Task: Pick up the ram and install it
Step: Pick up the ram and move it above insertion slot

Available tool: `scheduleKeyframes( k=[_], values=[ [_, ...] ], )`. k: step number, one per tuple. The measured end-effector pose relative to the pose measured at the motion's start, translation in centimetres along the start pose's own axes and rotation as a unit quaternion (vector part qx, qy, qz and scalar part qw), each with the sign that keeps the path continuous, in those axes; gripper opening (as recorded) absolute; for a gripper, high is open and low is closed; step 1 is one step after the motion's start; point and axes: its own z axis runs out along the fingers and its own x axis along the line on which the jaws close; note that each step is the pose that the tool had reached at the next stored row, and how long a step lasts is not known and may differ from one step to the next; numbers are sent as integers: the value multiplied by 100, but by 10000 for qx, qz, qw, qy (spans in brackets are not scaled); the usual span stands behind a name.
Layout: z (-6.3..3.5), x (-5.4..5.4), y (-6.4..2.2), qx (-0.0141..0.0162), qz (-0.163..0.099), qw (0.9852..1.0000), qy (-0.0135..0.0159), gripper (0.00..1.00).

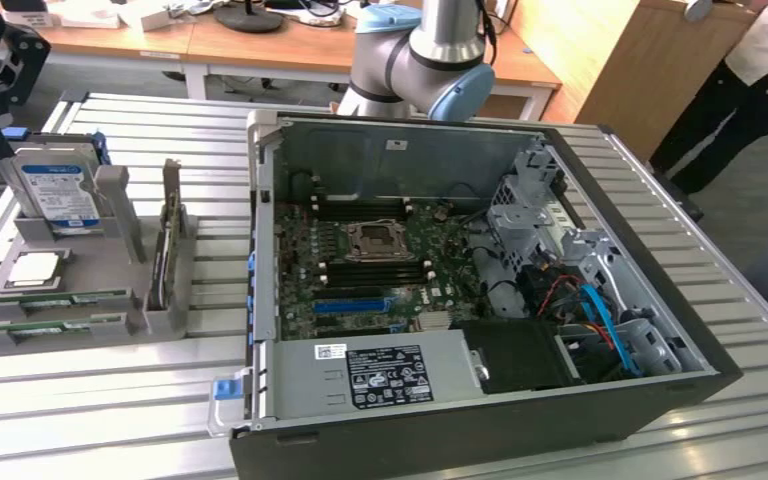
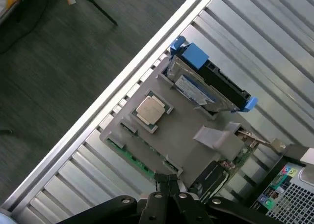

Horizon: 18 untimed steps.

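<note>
Your gripper hung in the air by the gray holder, its fingers pressed together and pinching nothing. Nearest to it, the ram stood on its long edge in the holder's front slot. A second green stick stood in the slot just behind, and you could not tell the two apart by looks. Behind them the square silver processor sat in its pocket. Beyond that the hard drive stood on edge, taller than its neighbours. A card stood upright on the holder's side nearest the computer case, between the sticks and the case.

The case lay open on the slatted worktop with its motherboard facing up. Long memory slots flanked the bare socket, and cables bunched toward the exterior view's right. The arm rose behind the case, in front of wooden desks. A person stood at the far right.
</note>
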Motion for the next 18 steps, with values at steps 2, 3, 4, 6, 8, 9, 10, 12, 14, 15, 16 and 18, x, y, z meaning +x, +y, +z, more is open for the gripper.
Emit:
scheduleKeyframes(
  k=[2,3,4,6,8,9,10,12,14,15,16,18],
  values=[
    [1,0,0,-4,-189,9998,8,11],
    [1,0,0,-5,-278,9996,12,11],
    [1,0,0,-7,-368,9993,16,11],
    [2,0,0,-11,-547,9985,25,11],
    [2,0,0,-14,-727,9974,33,11],
    [3,0,0,-16,-824,9966,37,11],
    [3,0,0,-17,-914,9958,41,11],
    [3,0,0,-21,-1092,9940,49,11],
    [4,0,0,-24,-1271,9919,57,11],
    [4,0,0,-26,-1360,9907,61,11],
    [5,0,0,-28,-1457,9893,65,11],
    [5,0,0,-31,-1634,9865,73,11]
  ],
)
